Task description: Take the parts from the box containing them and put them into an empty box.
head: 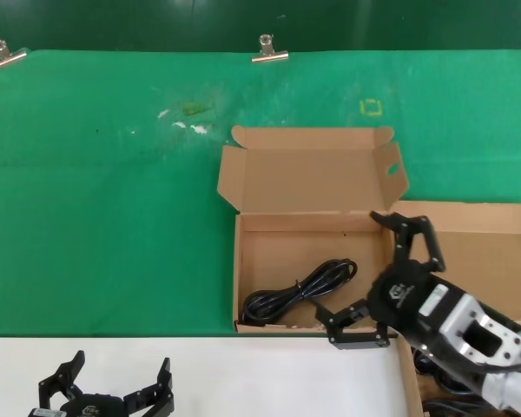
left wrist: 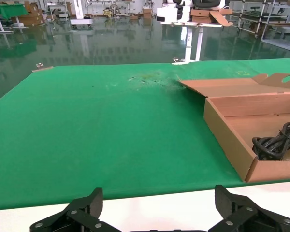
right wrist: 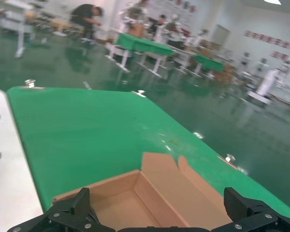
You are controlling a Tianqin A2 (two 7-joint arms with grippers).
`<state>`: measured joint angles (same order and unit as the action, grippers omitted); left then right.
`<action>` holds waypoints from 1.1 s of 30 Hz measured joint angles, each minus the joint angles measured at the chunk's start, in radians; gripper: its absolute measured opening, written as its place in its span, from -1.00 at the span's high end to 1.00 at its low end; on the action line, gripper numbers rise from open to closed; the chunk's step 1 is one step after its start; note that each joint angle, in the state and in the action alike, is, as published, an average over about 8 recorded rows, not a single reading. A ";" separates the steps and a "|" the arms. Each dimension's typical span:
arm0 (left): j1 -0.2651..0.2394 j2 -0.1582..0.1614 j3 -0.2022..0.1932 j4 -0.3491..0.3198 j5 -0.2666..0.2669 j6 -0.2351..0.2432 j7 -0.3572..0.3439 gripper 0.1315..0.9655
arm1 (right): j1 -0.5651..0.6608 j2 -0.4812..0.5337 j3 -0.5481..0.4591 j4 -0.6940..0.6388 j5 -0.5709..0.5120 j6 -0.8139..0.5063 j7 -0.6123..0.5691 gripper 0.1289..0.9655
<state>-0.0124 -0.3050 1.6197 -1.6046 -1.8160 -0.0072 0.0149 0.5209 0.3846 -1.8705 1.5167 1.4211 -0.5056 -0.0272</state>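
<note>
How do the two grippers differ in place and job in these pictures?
The right gripper hangs over the holed-lid box beside a cable; the left gripper waits over the white table edge, away from it. The right is tilted sideways; the left faces forward. Both are open and empty.

open tool [right wrist: 154,212], cardboard box [right wrist: 150,198], green mat [right wrist: 87,130]

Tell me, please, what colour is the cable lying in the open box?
Black cable, clearest in the head view.
</note>
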 joint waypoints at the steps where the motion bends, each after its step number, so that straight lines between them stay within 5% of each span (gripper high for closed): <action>1: 0.000 0.000 -0.001 0.000 0.000 0.000 0.000 -0.45 | -0.014 -0.002 0.007 0.002 0.010 0.013 0.001 -1.00; 14: 0.005 0.002 -0.007 0.002 0.006 0.003 -0.005 -0.91 | -0.192 -0.031 0.100 0.031 0.139 0.186 0.010 -1.00; 33: 0.011 0.004 -0.017 0.004 0.014 0.006 -0.013 -1.00 | -0.450 -0.073 0.233 0.072 0.326 0.436 0.024 -1.00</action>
<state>-0.0017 -0.3007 1.6027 -1.6006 -1.8022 -0.0010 0.0020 0.0714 0.3116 -1.6371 1.5885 1.7475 -0.0698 -0.0037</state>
